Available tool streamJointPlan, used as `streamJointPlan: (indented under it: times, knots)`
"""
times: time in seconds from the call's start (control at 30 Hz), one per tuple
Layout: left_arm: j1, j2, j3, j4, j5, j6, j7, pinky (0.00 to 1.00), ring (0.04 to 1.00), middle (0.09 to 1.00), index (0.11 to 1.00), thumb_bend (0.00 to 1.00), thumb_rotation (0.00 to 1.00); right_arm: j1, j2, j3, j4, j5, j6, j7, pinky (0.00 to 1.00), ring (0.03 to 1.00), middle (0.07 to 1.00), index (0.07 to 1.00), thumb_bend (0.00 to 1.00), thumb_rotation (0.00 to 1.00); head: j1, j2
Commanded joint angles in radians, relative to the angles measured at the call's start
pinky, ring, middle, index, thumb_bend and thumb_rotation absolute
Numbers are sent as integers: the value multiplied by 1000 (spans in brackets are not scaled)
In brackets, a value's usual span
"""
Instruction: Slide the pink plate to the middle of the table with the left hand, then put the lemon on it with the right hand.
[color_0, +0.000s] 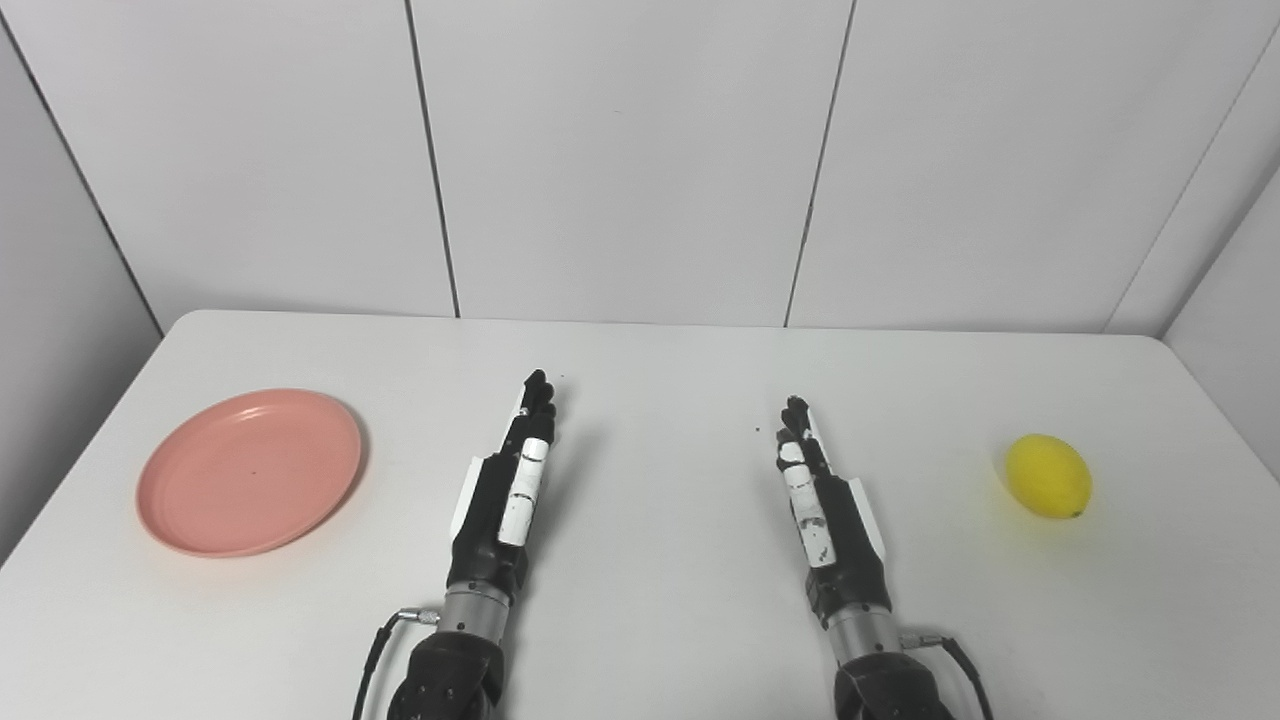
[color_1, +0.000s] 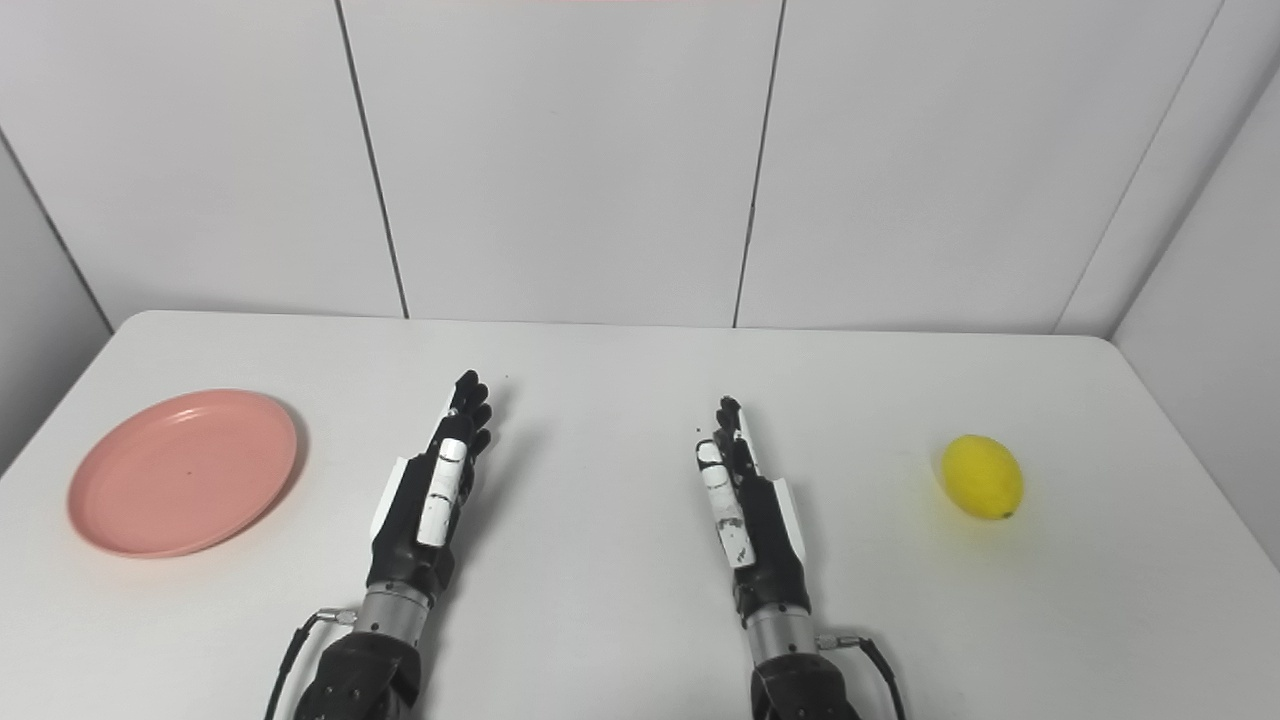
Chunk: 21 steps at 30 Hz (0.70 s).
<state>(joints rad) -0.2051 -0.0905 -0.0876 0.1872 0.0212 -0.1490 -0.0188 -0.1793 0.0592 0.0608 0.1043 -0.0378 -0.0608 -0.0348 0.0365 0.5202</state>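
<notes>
Plate, pink, sits at left of frame on the table; lemon at right, both untouched. Left hand and right hand lie near centre, fingers extended and together, holding nothing. Risk: the shallow plate rim gives the fingers little purchase, so the plate may slip or spin. The rounded lemon could roll when grasped.
</notes>
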Motion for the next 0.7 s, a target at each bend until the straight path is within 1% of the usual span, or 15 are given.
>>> streamJointPlan:
  times: [0.0,0.1,0.13,0.23,0.27,0.3,0.37,0.4,0.43,0.47,0.5,0.6,0.67]
  knots:
    - [65,-16,-7,66,10,-36,13,1000,1000,1000,1000,642,1000,-5,2,-12,-15,20,-65,4,1000,1000,1000,1000,715,1000,24,-8]
    - [65,-32,-2,74,15,-58,37,1000,1000,1000,1000,631,1000,-4,-7,-15,-9,24,-76,7,1000,1000,1000,1000,734,1000,64,-14]
    - [63,-40,5,83,16,-85,51,1000,1000,1000,1000,626,1000,-1,-10,-17,-14,37,-68,17,1000,1000,1000,1000,739,1000,93,-23]
    - [56,-56,19,100,14,-140,75,960,972,985,978,627,1000,3,-20,-22,-18,58,-58,32,1000,1000,1000,1000,756,1000,127,-37]
    - [55,-57,22,95,11,-144,74,960,972,986,979,635,1000,5,-23,-25,-18,57,-58,31,1000,1000,1000,1000,762,1000,156,-45]
    - [54,-59,25,89,7,-147,73,959,972,987,980,641,1000,8,-26,-28,-20,56,-59,28,1000,1000,1000,1000,765,1000,169,-48]
    - [53,-63,28,78,3,-149,74,957,970,987,980,652,1000,13,-31,-35,-22,60,-62,26,1000,1000,1000,1000,766,1000,205,-60]
    - [50,-65,32,73,-4,-151,73,950,961,977,973,655,1000,15,-33,-38,-23,63,-64,26,1000,1000,1000,1000,760,1000,205,-60]
    - [45,-66,35,67,-4,-150,74,937,947,963,961,657,1000,16,-36,-42,-21,68,-68,29,1000,1000,1000,1000,750,1000,233,-62]
    - [41,-64,37,59,-1,-146,74,929,940,955,953,661,1000,17,-38,-45,-20,72,-72,32,1000,1000,1000,1000,744,1000,233,-62]
    - [37,-61,37,53,0,-142,71,923,933,947,945,673,1000,18,-42,-46,-17,76,-76,36,1000,1000,1000,1000,733,1000,250,-62]
    - [26,-50,42,21,-3,-106,65,912,922,930,925,689,1000,16,-54,-47,-6,87,-93,48,1000,1000,1000,1000,715,1000,266,-73]
    - [20,-40,48,-8,-6,-72,63,874,886,894,885,694,1000,16,-55,-50,-2,87,-100,42,1000,1000,1000,1000,715,1000,279,-75]
